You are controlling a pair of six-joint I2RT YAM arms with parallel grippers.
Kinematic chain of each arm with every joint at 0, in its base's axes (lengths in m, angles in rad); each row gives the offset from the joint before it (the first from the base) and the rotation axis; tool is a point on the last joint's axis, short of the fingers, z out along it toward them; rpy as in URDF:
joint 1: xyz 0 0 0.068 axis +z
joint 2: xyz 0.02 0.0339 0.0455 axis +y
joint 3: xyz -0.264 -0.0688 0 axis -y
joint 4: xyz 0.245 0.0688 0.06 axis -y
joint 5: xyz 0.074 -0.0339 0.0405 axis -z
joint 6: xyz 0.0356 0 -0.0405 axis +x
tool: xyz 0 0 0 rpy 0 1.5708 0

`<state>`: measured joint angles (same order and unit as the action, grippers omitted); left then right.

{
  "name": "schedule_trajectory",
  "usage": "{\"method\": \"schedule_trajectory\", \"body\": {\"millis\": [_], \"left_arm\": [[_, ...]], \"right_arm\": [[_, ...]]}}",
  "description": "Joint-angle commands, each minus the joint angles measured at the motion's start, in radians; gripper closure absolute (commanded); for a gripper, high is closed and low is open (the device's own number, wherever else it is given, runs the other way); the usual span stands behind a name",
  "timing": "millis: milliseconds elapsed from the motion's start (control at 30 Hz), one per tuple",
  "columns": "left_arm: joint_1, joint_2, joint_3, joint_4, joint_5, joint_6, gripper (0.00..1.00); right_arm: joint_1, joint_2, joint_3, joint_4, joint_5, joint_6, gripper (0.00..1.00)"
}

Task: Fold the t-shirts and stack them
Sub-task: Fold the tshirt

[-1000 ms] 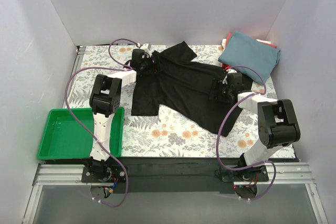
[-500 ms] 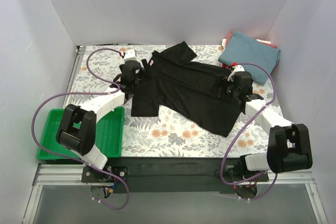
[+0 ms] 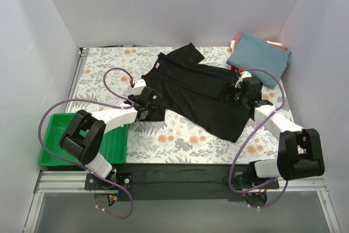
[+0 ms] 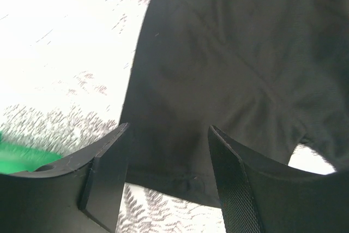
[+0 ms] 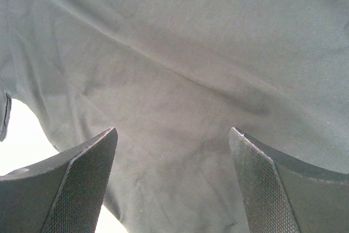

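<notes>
Green tray (image 3: 57, 154): it sits at the near left corner of the desk (image 3: 180, 137), and we see nothing in it.

Left gripper (image 4: 168, 135): the fingers are apart and hold nothing. They hang low over the left end of the black shirt, with a stitched hem (image 4: 180, 181) between them.

Black shirt (image 3: 199, 94): it lies spread flat across the middle of the desk, slanting from the far edge towards the near right. Its pale neck label (image 3: 158, 65) is at the far left end. It is not yet folded.

Right gripper (image 5: 173, 135): the fingers are spread wide with nothing in them, just above the right side of the black shirt. Only creased cloth lies below.

Teal shirt (image 3: 260, 57): it is folded in the far right corner and rests on a red shirt (image 3: 236, 40), of which only a sliver shows.

Handling: we judge the black shirt light, limp and quick to wrinkle. It will drape and drag rather than keep its shape.

Where to hold: we would pinch one layer at the hem or a sleeve edge on each side. We would lift both ends together so the fold comes out straight.

Risk: we may catch two layers or bunch the cloth.
</notes>
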<state>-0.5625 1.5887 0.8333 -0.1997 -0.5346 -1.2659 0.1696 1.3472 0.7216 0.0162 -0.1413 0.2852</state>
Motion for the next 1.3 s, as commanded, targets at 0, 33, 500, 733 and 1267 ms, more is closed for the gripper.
{"method": "schedule_trajectory", "body": {"millis": [0, 33, 500, 733, 1267], "left_arm": [[-0.025, -0.055, 0.035, -0.105, -0.129, -0.075, 0.44], [-0.039, -0.061, 0.032, -0.112, -0.136, -0.084, 0.45], [-0.057, -0.024, -0.04, -0.052, -0.087, -0.139, 0.48], [-0.057, 0.039, -0.04, -0.006, -0.035, -0.13, 0.49], [-0.123, -0.07, -0.094, -0.013, 0.068, -0.184, 0.51]], "right_arm": [[-0.005, -0.022, -0.008, 0.019, -0.015, 0.0, 0.11], [-0.005, -0.02, -0.008, 0.019, -0.015, 0.002, 0.11], [-0.007, -0.023, -0.014, 0.021, -0.024, 0.002, 0.11], [-0.005, -0.025, -0.014, 0.019, -0.018, 0.002, 0.11], [-0.005, -0.02, -0.014, 0.021, -0.014, 0.0, 0.11]]}}
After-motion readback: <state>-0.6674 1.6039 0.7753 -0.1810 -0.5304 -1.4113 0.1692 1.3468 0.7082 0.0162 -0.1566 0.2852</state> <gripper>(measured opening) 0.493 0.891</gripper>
